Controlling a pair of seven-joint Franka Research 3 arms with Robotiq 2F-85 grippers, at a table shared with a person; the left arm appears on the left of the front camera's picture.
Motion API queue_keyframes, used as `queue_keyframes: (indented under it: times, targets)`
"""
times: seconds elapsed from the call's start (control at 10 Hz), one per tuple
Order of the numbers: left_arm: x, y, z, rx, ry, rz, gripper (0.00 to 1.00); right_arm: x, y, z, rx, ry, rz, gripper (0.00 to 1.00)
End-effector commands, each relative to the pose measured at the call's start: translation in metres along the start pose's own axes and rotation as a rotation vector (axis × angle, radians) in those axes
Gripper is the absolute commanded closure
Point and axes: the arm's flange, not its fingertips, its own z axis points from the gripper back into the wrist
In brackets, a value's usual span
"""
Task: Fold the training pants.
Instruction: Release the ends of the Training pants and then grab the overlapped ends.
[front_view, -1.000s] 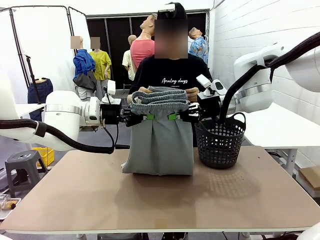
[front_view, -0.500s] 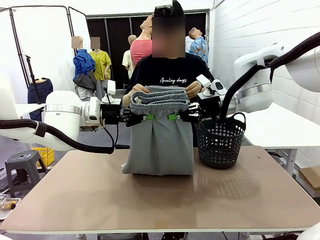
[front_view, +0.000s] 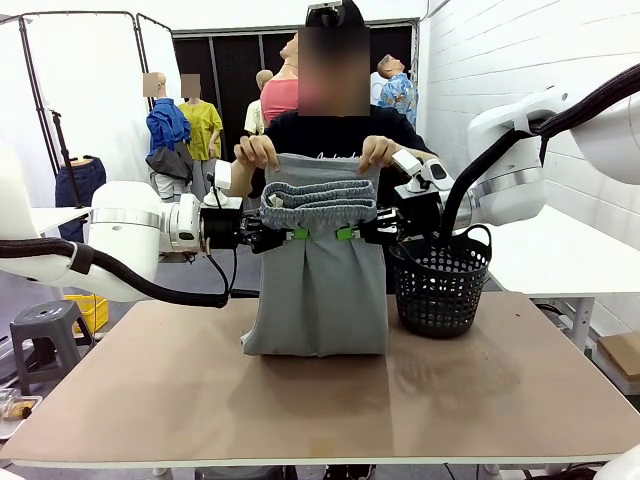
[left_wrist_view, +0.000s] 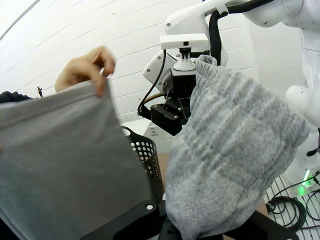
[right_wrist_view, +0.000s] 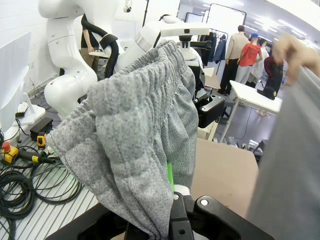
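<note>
- Hanging just left of the basket (front_view: 440, 290), the pants (front_view: 318, 290) are held upright, with their lower fold resting on the table (front_view: 300, 400).
- The gathered top is clamped at its end farther from the basket by the left gripper (front_view: 292, 234), whose jaws are closed on the cloth.
- The end nearer the basket is clamped the same way by the right gripper (front_view: 346, 233).
- Above the gathered top, a flat grey edge of the pants is held up by one hand (front_view: 258, 152) of a person and by the other hand (front_view: 380, 153).

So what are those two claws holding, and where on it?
The training pants: the left gripper and right gripper each pinch one end of the gathered waistband. The person's hands hold another edge of the fabric higher up, behind it.
</note>
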Motion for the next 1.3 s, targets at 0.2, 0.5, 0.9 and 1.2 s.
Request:
queue_keyframes:
  times: [0.2,0.5,0.9,1.2]
  targets:
    - [0.0044,-0.0002,0.0,0.005,0.0,-0.008,1.0,-0.0001,0.0027,0.0006,-0.003,-0.023,-0.003,1.0]
    - [0.0044,-0.0002,0.0,0.005,0.0,-0.008,1.0,-0.0001,0.0027,0.0006,-0.003,-0.023,-0.003,1.0]
    - [0.0044,-0.0002,0.0,0.005,0.0,-0.008,1.0,-0.0001,0.0027,0.0006,-0.003,-0.023,-0.003,1.0]
    - [0.0044,-0.0002,0.0,0.005,0.0,-0.008,1.0,-0.0001,0.0027,0.0006,-0.003,-0.023,-0.003,1.0]
